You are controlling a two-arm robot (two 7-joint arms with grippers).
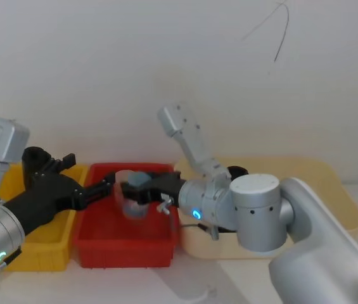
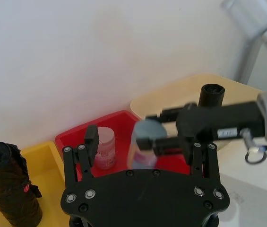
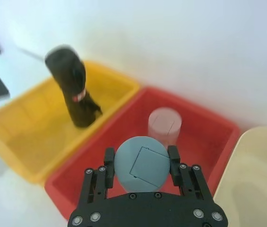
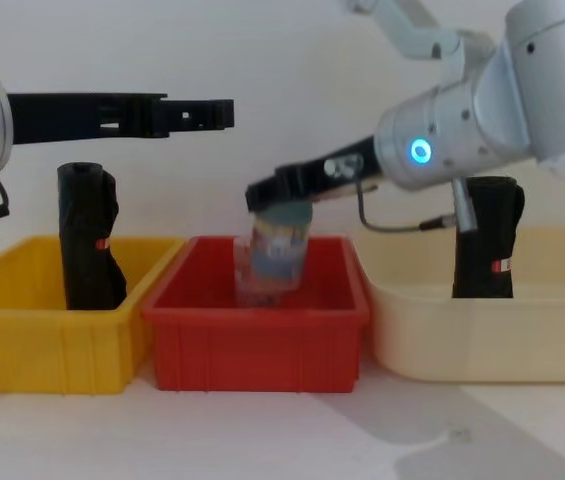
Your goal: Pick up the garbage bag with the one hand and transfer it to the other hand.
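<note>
The garbage bag (image 4: 487, 240), a straight black roll with a small red label, stands upright in the cream bin (image 4: 522, 340) at the right. In the head view the garbage bag (image 1: 236, 171) is mostly hidden behind my right arm. My right gripper (image 4: 267, 195), on the arm with the blue ring light, is shut on a clear bottle with a grey-blue cap (image 3: 140, 165) over the red bin (image 4: 262, 340). My left gripper (image 4: 202, 113), on the arm with the green light, hangs open and empty above the red bin's left side, pointing at the bottle (image 2: 145, 142).
A lumpier black roll (image 4: 87, 235) stands in the yellow bin (image 4: 42, 340) at the left. A small pinkish clear jar (image 3: 164, 124) sits inside the red bin. The three bins stand side by side against a white wall.
</note>
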